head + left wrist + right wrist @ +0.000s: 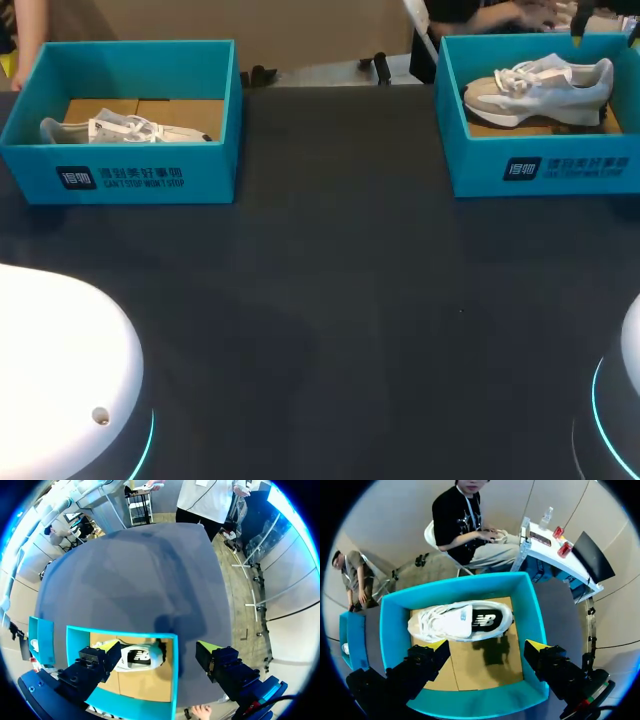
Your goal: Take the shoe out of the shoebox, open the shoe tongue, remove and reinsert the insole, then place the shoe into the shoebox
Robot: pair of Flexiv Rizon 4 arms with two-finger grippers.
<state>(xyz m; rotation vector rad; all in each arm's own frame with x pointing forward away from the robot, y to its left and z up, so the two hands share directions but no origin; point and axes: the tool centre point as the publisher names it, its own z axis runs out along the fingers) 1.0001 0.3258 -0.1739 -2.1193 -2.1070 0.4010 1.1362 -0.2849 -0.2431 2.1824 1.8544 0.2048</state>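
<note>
Two teal shoeboxes stand at the back of the dark table. The left shoebox (130,175) holds a white shoe (120,130) standing on its sole. In the right shoebox (540,165) a white and beige shoe (545,90) stands upright. My left gripper (160,650) hangs open high above the left shoebox (120,632) and its shoe (137,658). Over the right shoebox (455,587) my right gripper (487,647) is open, with the shoe (462,622) ahead of its fingers. Neither gripper touches anything, and only the right one shows in the head view.
The dark table (340,300) stretches bare between and in front of the boxes. My arms' white bases (60,370) fill the near corners. Each wrist view also catches the other teal box (352,630) off to one side.
</note>
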